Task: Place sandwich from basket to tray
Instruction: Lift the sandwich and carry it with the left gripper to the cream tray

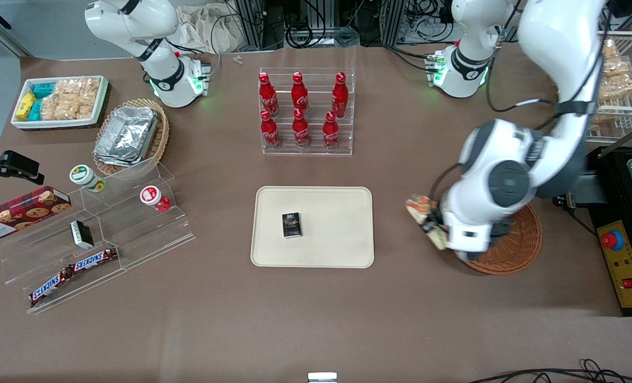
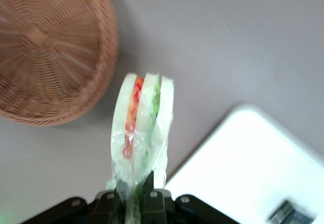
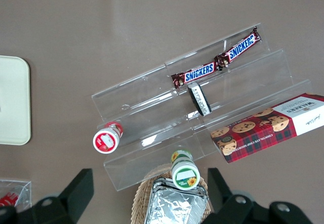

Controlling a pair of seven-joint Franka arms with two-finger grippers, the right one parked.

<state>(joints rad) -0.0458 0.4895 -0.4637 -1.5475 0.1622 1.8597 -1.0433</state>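
Observation:
My left gripper [image 2: 132, 196] is shut on the sandwich [image 2: 143, 128], a pale bread wedge with red, orange and green layers in clear wrap, and holds it above the bare table. In the front view the sandwich [image 1: 424, 218] hangs at the gripper [image 1: 437, 226] between the reddish-brown wicker basket [image 1: 515, 244] and the cream-beige tray [image 1: 347, 234]. The basket [image 2: 48, 47] looks empty in the left wrist view. A corner of the tray [image 2: 258, 168] shows beside the sandwich.
A small black box [image 1: 292, 224] lies on the tray. An acrylic rack of red cola bottles [image 1: 306, 114] stands farther from the front camera than the tray. Clear display steps with Snickers bars [image 1: 74, 271] lie toward the parked arm's end. A black machine [image 1: 626, 223] stands beside the basket.

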